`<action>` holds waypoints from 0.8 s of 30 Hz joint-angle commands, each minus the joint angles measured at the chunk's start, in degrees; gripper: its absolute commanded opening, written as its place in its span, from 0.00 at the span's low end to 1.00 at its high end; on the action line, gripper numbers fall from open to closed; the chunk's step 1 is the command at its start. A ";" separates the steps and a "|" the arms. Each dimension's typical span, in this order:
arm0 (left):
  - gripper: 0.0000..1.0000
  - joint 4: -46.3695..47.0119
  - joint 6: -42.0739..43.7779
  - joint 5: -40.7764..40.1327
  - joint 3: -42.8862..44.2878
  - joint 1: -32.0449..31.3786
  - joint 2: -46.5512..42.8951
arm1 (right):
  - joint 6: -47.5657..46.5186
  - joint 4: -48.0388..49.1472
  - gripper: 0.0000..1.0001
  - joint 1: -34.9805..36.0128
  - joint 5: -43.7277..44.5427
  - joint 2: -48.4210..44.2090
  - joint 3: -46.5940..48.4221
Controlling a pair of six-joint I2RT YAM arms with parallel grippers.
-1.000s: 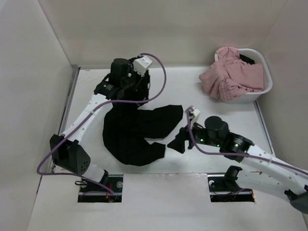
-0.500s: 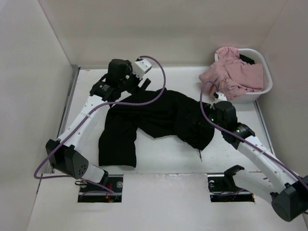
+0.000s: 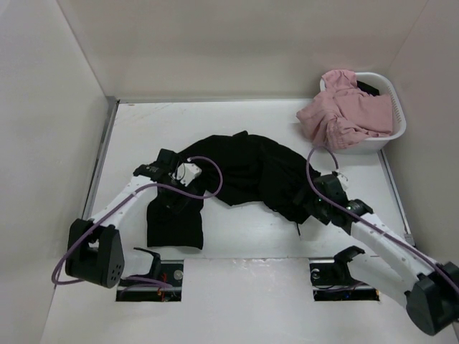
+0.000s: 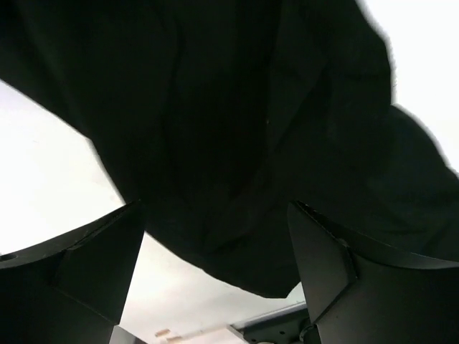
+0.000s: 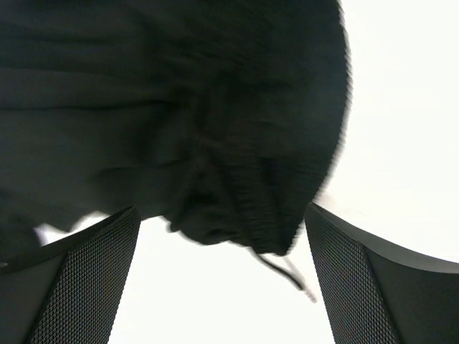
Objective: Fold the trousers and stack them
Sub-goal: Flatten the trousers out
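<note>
The trousers (image 3: 244, 168) lie crumpled mid-worktop (image 3: 136, 129), the left end effector (image 4: 215, 209) released over their left leg and the right end effector (image 5: 222, 209) released, empty, at their right end.

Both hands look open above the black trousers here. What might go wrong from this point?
1. The trousers lie bunched in a curve, not flat, so a fold started now would probably lock in creases.
2. The drawstring trails loose close to the open right hand and may snag on a finger.
3. The open left hand hovers close over overlapping folds, so closing could pinch several layers at once.
</note>
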 commanded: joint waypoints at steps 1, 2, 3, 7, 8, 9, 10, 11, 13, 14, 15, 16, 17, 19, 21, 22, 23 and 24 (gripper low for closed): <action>0.79 6.94 -0.59 -1.13 -1.11 0.82 2.57 | 5.60 5.65 1.00 0.78 0.68 6.07 -2.57; 0.78 8.26 -0.76 -0.87 -1.64 1.26 3.72 | 5.25 7.94 1.00 0.78 -0.47 8.18 -3.10; 0.76 9.49 -0.85 -0.69 -2.17 1.61 4.86 | 5.24 10.22 1.00 0.78 -1.00 10.20 -3.45; 0.43 13.10 -1.73 0.62 -4.19 1.88 8.65 | 3.49 19.28 0.77 0.78 -2.76 15.75 -3.98; 0.31 13.63 -1.99 0.71 -4.63 1.88 9.09 | 2.44 20.52 0.56 0.08 -4.42 17.15 -3.55; 0.11 14.59 -2.08 -0.16 -5.07 1.96 9.09 | 1.82 20.96 0.41 -0.27 -5.48 17.60 -3.28; 0.05 14.95 -2.26 -0.77 -5.07 2.23 8.40 | 0.86 21.06 0.20 -1.06 -6.62 17.00 -2.93; 0.00 15.47 -2.17 -2.26 -5.07 3.01 6.56 | -0.28 20.01 0.07 -1.59 -7.42 14.73 -2.49; 0.00 16.61 0.01 -5.86 -4.55 5.47 0.69 | -1.87 13.45 0.00 -1.77 -7.25 7.01 0.13; 0.00 17.14 2.64 -7.36 -4.02 7.39 -2.22 | -2.75 8.63 0.00 -1.86 -6.81 3.06 2.41; 0.00 17.76 5.71 -8.42 -3.15 9.94 -4.94 | -3.80 3.18 0.00 -1.94 -6.29 -0.38 5.65; 0.00 18.37 9.05 -8.95 -1.75 12.75 -7.32 | -4.59 -2.35 0.00 -1.94 -5.93 -3.11 9.25; 0.00 18.99 12.47 -9.13 0.36 15.73 -9.26 | -5.30 -7.54 0.00 -1.60 -5.93 -4.96 13.55; 0.00 20.31 18.19 -8.61 5.80 21.28 -11.99 | -6.35 -17.13 0.00 -1.07 -6.10 -6.47 23.48; 0.00 20.49 22.68 -7.82 13.16 25.41 -12.18 | -6.45 -25.05 0.00 0.33 -6.46 -5.78 34.37; 0.00 20.58 24.27 -6.94 16.95 27.35 -11.66 | -6.01 -27.87 0.00 1.12 -6.72 -4.82 39.56; 0.00 20.58 25.50 -5.89 20.73 29.02 -10.61 | -5.75 -29.90 0.00 2.00 -6.98 -3.76 44.05; 0.00 20.58 26.21 -5.01 24.34 30.25 -9.29 | -5.31 -31.14 0.00 2.53 -7.33 -2.79 47.75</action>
